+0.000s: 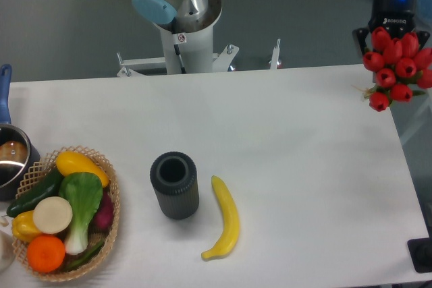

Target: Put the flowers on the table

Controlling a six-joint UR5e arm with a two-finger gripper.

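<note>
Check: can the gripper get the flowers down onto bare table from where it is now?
Probably yes. The gripper holds the flowers at the far right edge of the table, and the white surface beside them looks bare; the cup and banana lie well away.

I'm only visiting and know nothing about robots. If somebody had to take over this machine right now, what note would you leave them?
Gripper: up at the far right edge of the table, apparently shut on the flowers, though its fingertips are hidden behind the red buds.
Flowers: held in the air over the table's right rim, not lying on it.
Elsewhere on the table: a dark cylinder, a banana, a basket of vegetables and a pot at the left edge.
Done: flowers picked up.
Left: lower them onto a bare patch of table, probably the right half, and release.
</note>
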